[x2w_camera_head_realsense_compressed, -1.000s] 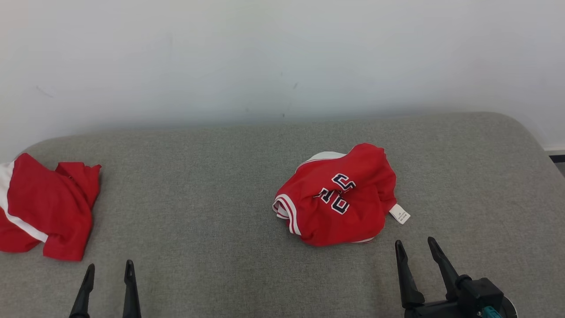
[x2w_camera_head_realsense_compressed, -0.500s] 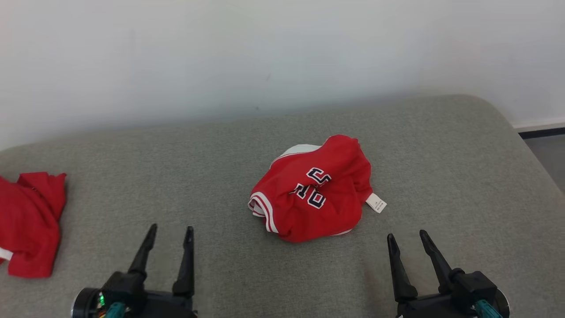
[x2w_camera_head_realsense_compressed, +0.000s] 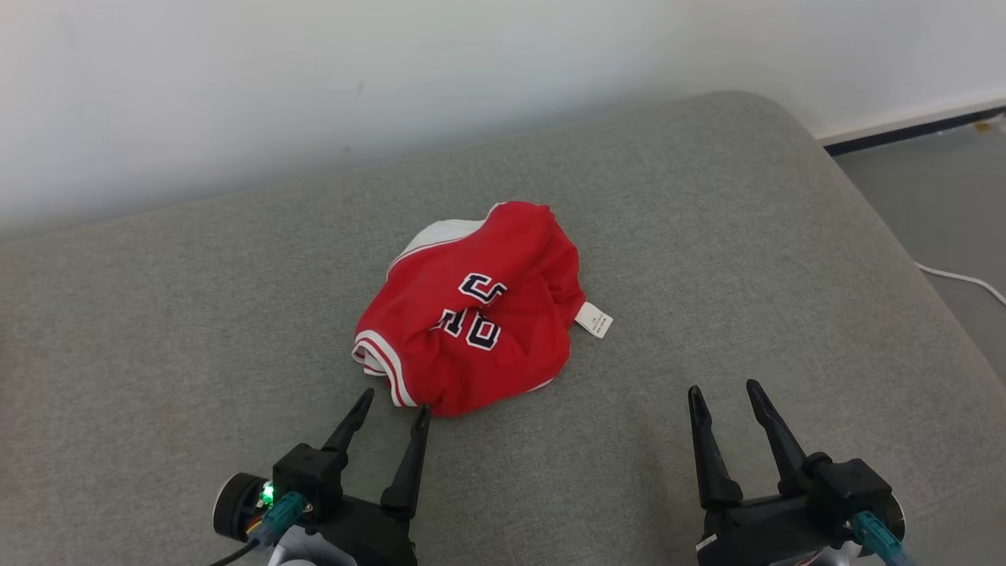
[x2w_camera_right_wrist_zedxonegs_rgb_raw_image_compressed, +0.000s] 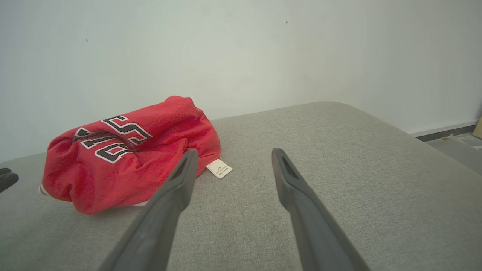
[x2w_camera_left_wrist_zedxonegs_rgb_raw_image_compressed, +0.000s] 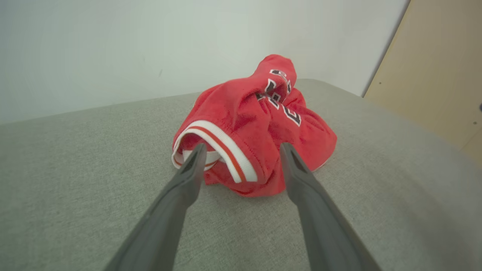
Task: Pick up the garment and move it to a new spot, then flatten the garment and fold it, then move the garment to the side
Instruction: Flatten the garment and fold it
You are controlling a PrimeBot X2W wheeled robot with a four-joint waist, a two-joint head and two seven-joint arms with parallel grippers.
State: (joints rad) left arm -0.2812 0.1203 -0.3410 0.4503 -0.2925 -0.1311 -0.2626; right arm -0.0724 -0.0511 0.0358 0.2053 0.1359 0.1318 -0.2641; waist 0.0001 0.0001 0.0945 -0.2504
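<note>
**Wall**: pale, plain, behind the far edge.

**Upholstered surface**: grey woven cover with a rounded far right corner; it carries the task's thing.

**Floor**: grey, beyond the right edge.

**Garment**: red jersey with white-and-red striped trim and dark numerals. It lies crumpled in a heap about mid-surface, well in from the far and right edges.

**Left gripper**: fingers apart, tips at the heap's near side. In the left wrist view they straddle the striped band. Contact cannot be told.

**Right gripper**: fingers apart, empty, over bare cover between the heap and the right edge.

**Label**: white tag flat on the cover at the heap's right side.

**Cable**: white, on the floor.

**Step in hand**: judged to be the first pick-up, not yet made.

**Next move**: calls for the left fingers to ease forward over the band and close on a fold thick enough to lift without slipping.
</note>
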